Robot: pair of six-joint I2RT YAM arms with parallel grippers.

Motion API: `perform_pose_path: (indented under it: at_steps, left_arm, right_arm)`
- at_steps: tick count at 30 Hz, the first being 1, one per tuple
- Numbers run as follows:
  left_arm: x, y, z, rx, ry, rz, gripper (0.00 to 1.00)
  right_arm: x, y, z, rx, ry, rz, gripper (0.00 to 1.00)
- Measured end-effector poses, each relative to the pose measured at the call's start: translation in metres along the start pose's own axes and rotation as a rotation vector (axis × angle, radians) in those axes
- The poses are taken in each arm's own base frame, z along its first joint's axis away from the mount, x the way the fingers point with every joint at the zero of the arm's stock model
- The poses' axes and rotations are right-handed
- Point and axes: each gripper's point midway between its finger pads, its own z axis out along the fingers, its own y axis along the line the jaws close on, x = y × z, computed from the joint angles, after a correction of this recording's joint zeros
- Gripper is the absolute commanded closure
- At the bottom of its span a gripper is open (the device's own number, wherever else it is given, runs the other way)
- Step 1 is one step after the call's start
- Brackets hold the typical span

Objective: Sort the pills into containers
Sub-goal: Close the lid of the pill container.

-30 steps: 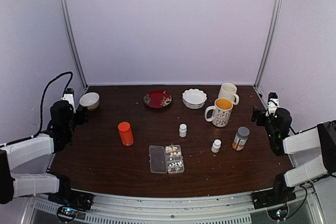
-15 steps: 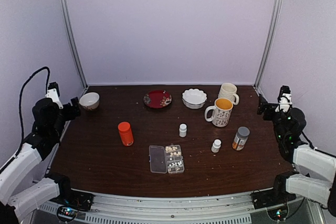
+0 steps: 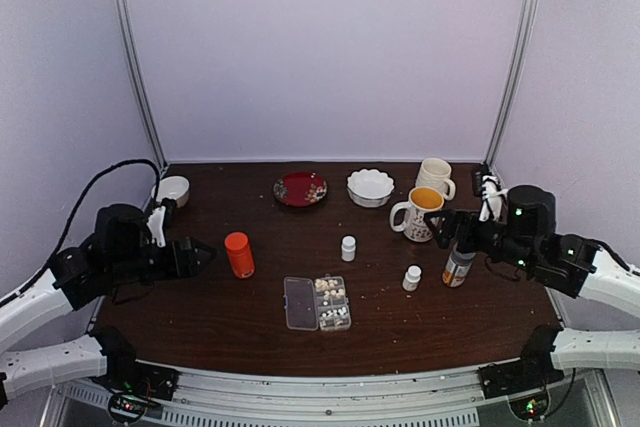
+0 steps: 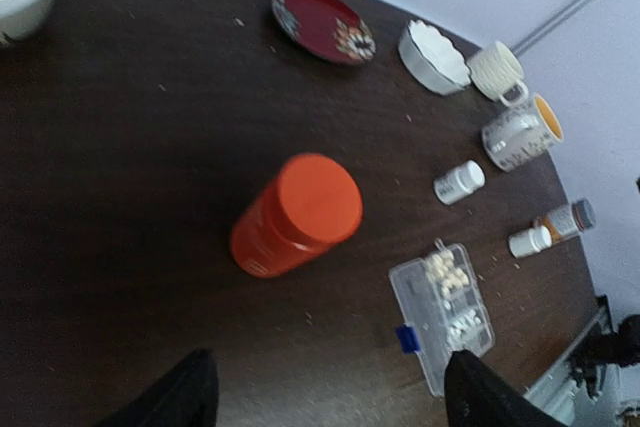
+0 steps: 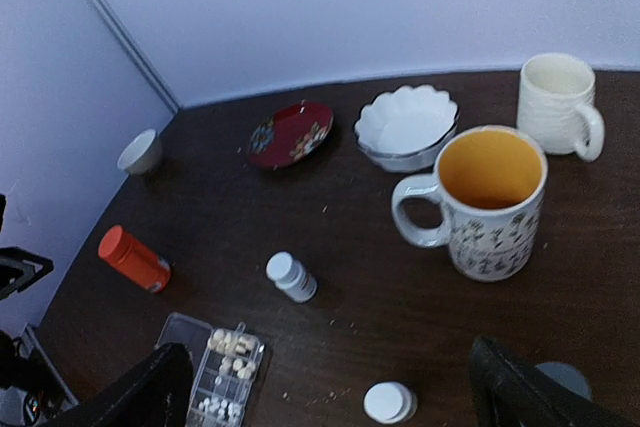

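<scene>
The clear pill box (image 3: 318, 304) lies at the front middle of the table. Its lid is swung open to the left. Whitish pills (image 3: 331, 293) fill some of its right-hand cells. It also shows in the left wrist view (image 4: 445, 309) with pills (image 4: 447, 275), and in the right wrist view (image 5: 215, 377) with pills (image 5: 232, 349). My left gripper (image 3: 203, 248) is open and empty above the table, left of the orange bottle (image 3: 238, 254). My right gripper (image 3: 441, 226) is open and empty above the mug and bottles.
Two small white bottles (image 3: 348, 248) (image 3: 412, 278) and a grey-capped bottle (image 3: 459, 263) stand right of the box. Two mugs (image 3: 422, 213) (image 3: 434, 177), a white bowl (image 3: 370, 187), a red plate (image 3: 300, 189) and a small bowl (image 3: 171, 191) line the back.
Both arms have swung in from the table's side edges toward the middle, the grippers now pointing inward over the table. No object has moved.
</scene>
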Motion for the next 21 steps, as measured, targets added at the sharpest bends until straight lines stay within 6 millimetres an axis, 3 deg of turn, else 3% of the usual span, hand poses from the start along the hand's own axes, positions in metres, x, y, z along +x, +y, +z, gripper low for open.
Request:
perform_pose_path:
  at_steps: [3, 6, 10, 16, 21]
  left_arm:
    - [0.04, -0.018, 0.009, 0.067, 0.115, -0.024, 0.42]
    - [0.087, -0.024, 0.022, 0.082, 0.239, -0.044, 0.55]
    - [0.143, -0.025, 0.038, 0.038, 0.392, -0.037, 0.74]
    - [0.165, -0.03, 0.062, 0.016, 0.433, -0.059, 0.82]
    - [0.172, -0.035, 0.074, 0.021, 0.438, -0.07, 0.86]
  right_arm:
    - [0.047, 0.034, 0.008, -0.07, 0.179, 0.017, 0.0]
    - [0.092, 0.064, 0.006, -0.15, 0.317, 0.018, 0.0]
    - [0.132, 0.091, 0.004, -0.205, 0.433, 0.005, 0.0]
    - [0.191, 0.111, 0.016, -0.208, 0.597, -0.024, 0.05]
    - [0.212, 0.11, 0.023, -0.184, 0.645, -0.011, 0.0]
